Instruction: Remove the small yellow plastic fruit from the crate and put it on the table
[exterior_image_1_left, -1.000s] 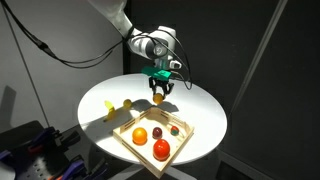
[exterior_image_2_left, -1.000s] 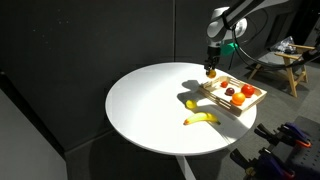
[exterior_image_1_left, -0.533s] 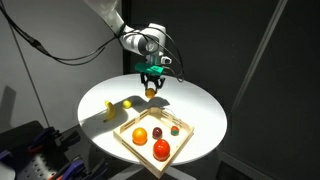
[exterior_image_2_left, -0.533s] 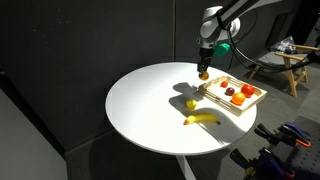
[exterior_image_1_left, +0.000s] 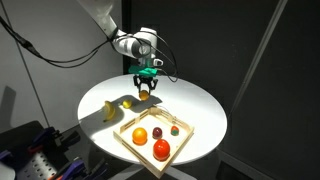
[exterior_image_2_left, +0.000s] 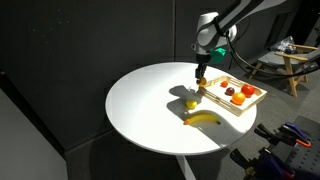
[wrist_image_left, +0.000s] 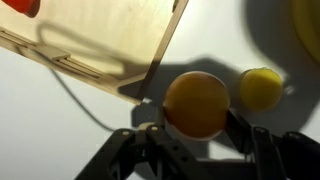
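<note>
My gripper is shut on the small yellow plastic fruit, a round yellow-orange ball that fills the space between the fingers. It hangs above the white table, just outside the far corner of the light wooden crate. In an exterior view the gripper is left of the crate. In the wrist view the crate's bare wood lies up and left of the fruit.
A tinier yellow round fruit and a yellow banana lie on the table beside the crate. An orange, a red fruit and smaller pieces stay in the crate.
The gripper has moved with the fruit from the crate's far edge out over the table, towards the tinier yellow fruit. The things on the table have not moved.
</note>
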